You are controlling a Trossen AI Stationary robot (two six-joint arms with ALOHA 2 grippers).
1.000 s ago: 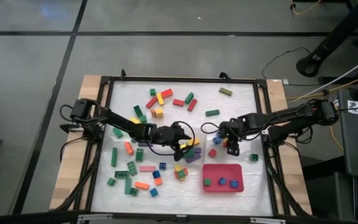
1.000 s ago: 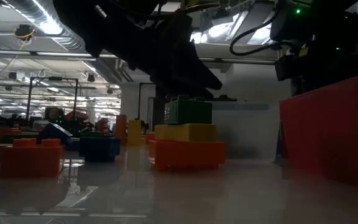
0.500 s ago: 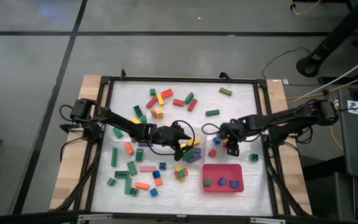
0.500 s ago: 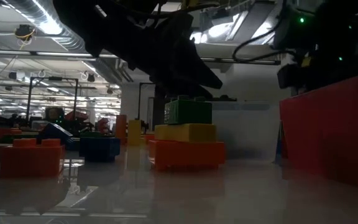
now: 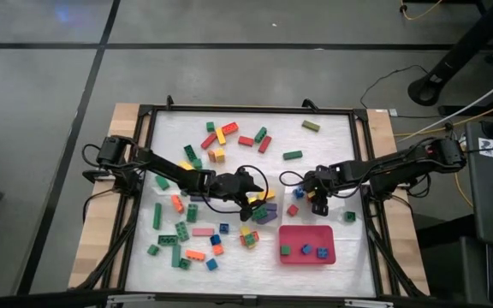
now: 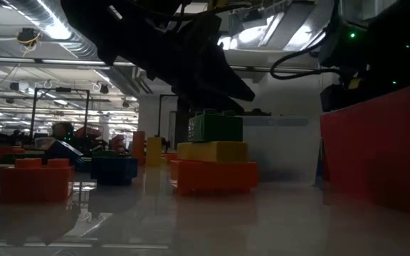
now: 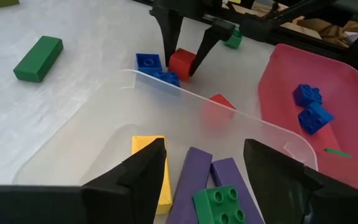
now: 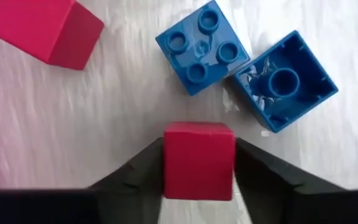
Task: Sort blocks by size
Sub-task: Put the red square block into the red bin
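Item: red block, small square, on the tabletop beside two blue blocks.
Right end effector: has just narrowed onto it, fingers touching both sides; pickup for the red tray likely.
Left end effector: half open, over the clear tub.

On the worktop most blocks lie scattered toward the left, a tub of blocks sits mid-table under the left pincer, and a tray holding three blocks lies right of it, near the right pincer.
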